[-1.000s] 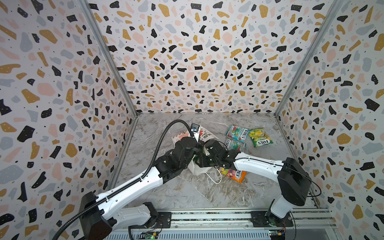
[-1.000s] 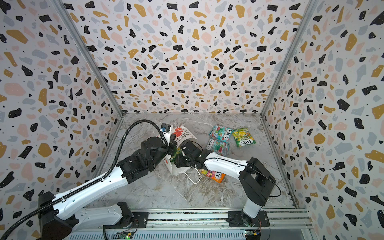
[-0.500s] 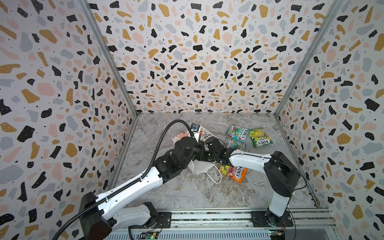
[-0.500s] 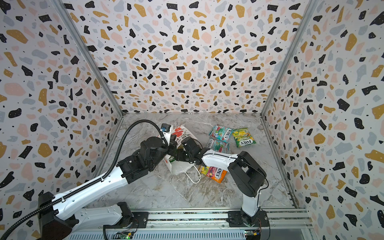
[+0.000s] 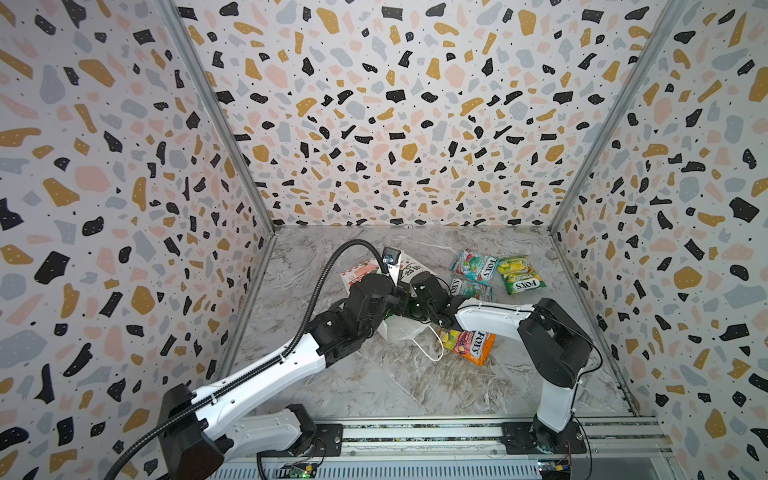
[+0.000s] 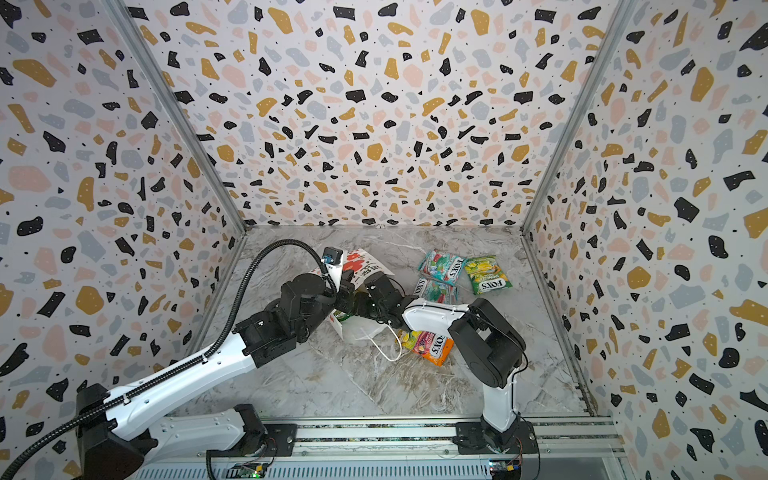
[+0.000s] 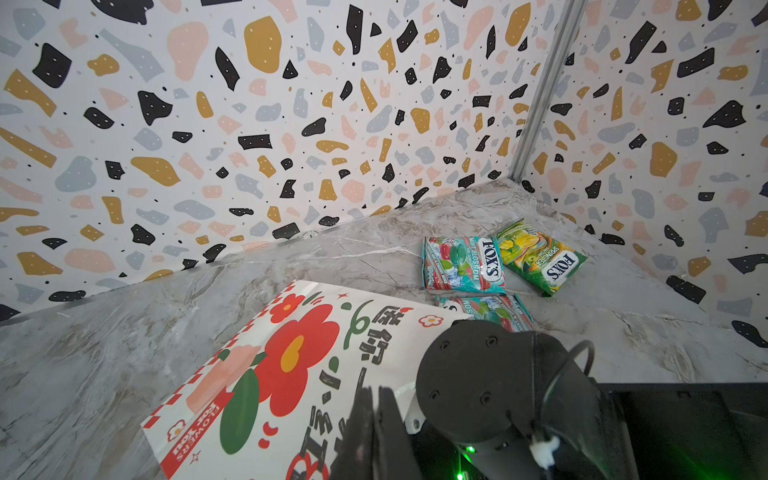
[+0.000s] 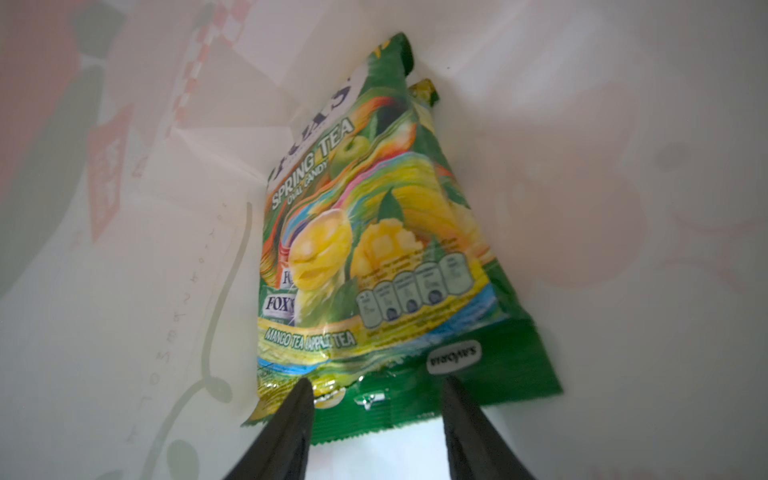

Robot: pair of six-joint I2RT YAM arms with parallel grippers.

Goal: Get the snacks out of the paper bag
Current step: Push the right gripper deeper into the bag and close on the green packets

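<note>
Nearest is the metal rail (image 5: pixel 415 434) that carries both arm bases. Beyond it the grey marble-patterned desk (image 5: pixel 374 386) runs back to terrazzo-print walls (image 5: pixel 395 124) that close it in on three sides. An orange-pink pouch (image 5: pixel 471 340) lies flat on the desk just under the right forearm, beside a loose white cord handle (image 5: pixel 434 358). That handle belongs to the paper bag (image 5: pixel 401 330), which lies on its side near the middle of the desk, mouth toward the arms and red-flower face up. The left pincer (image 7: pixel 374 419) is clenched on the rim of that mouth. The right pincer (image 8: pixel 376 424) is reached inside the bag. It is released, its fingers apart at the lower seam of a green pouch (image 8: pixel 374 249) marked "Spring Tea", which leans against the bag's inner wall, ungripped. Past the bag, on the right of both top views, a teal-and-red pouch (image 5: pixel 471 286) sits partly hidden by the right arm. Just behind it lies another teal-and-red pouch (image 5: pixel 473 266). A yellow-green pouch (image 5: pixel 519 274) lies against that one's side, farthest toward the right wall.
</note>
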